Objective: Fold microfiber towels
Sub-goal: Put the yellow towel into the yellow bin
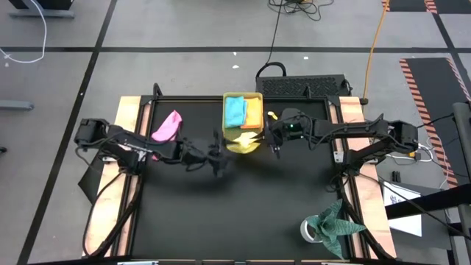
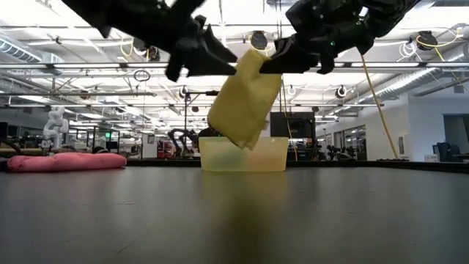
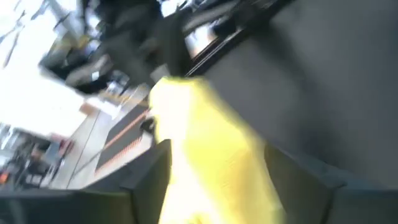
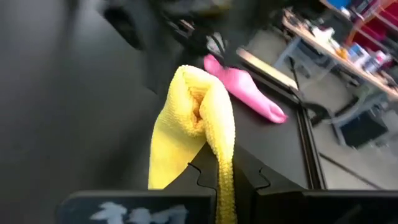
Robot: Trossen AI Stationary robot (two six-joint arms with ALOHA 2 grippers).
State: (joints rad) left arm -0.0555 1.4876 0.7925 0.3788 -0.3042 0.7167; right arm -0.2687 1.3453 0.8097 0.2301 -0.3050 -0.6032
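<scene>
Progress is judged as roughly mid-task, with four towels accounted for.

Pink towel [image 1: 167, 126]: lies loose and crumpled on the table [image 1: 221, 213] near the far left corner, apart from both arms. It appears unfolded, so it remains to be done.

Left claw [image 1: 218, 156]: positioned just left of the tray's near end, raised above the table. In the left wrist view yellow fabric runs between the two dark fingers, but the claw is judged open, not gripping the yellow towel [image 2: 245, 99].

Yellow towel: suspended in the air between the two claws, at the near end of the tray; the low view shows it hanging clear of the table surface as a draped panel. This is the towel in hand; whether it is mid-fold or being carried cannot be determined.

Yellow tray [image 1: 257, 96]: stands at the far centre of the table. It contains the light blue towel [image 1: 235, 110] and the orange towel [image 1: 252, 112], side by side and apparently flat and compact. These two are judged complete.

Right claw [image 1: 276, 140]: just right of the tray's near end. The right wrist view shows the fingers pinched on a bunched yellow edge.

Green plant: stands at the near right table edge, in a white pot.

Writing: no brand, label or lettering is legible in any view.
</scene>
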